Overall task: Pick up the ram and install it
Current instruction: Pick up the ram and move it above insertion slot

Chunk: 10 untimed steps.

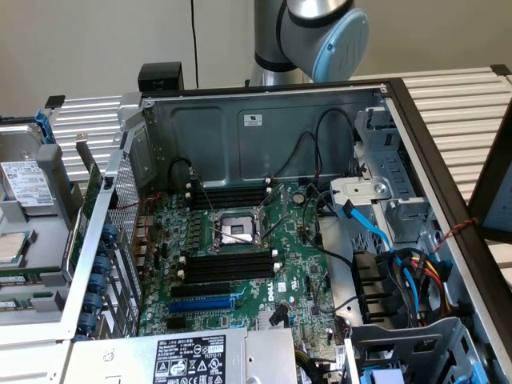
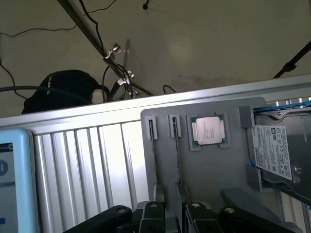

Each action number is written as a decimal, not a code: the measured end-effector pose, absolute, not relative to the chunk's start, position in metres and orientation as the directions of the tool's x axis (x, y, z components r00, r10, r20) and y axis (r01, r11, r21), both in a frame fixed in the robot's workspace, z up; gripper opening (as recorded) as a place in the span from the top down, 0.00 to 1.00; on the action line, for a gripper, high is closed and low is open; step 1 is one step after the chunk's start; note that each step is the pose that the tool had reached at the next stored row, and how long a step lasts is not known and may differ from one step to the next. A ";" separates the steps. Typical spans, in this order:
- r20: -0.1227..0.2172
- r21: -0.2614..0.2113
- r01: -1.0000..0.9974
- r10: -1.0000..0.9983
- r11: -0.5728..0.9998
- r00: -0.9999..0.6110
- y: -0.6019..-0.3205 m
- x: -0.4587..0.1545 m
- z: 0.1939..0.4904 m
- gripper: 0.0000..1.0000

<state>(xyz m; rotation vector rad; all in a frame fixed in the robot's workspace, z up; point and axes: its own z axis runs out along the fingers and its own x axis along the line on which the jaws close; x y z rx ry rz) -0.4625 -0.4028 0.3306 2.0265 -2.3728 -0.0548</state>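
The ram shows in the wrist view as two thin sticks seen edge-on, one [image 2: 151, 153] beside the other [image 2: 178, 160], standing in slots of a grey tray [image 2: 214, 174]. In the exterior view the same tray [image 1: 36, 240] lies left of the open computer case, with a green stick [image 1: 22, 281] near its front. My gripper [image 2: 172, 216] hovers above the tray over these sticks, open, nothing between its black fingers [image 2: 151, 213]. The motherboard [image 1: 240, 264] lies in the case with empty black memory slots [image 1: 228, 268] beside the CPU socket [image 1: 234, 230].
A loose CPU [image 2: 209, 131] and a hard drive [image 2: 274, 150] also rest in the tray. A blue slot [image 1: 204, 305], cables [image 1: 400, 264] and drive cages [image 1: 384, 200] crowd the case. The case walls [image 1: 256, 128] stand high around the board. The arm's base [image 1: 312, 36] rises behind the case.
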 end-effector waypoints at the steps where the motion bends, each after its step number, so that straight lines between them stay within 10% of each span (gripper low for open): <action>1: -0.007 0.040 -0.987 -0.988 0.156 -0.157 -0.403 -0.463 0.327 0.76; 10: -0.005 0.040 -0.987 -0.988 0.156 -0.156 -0.404 -0.462 0.311 0.76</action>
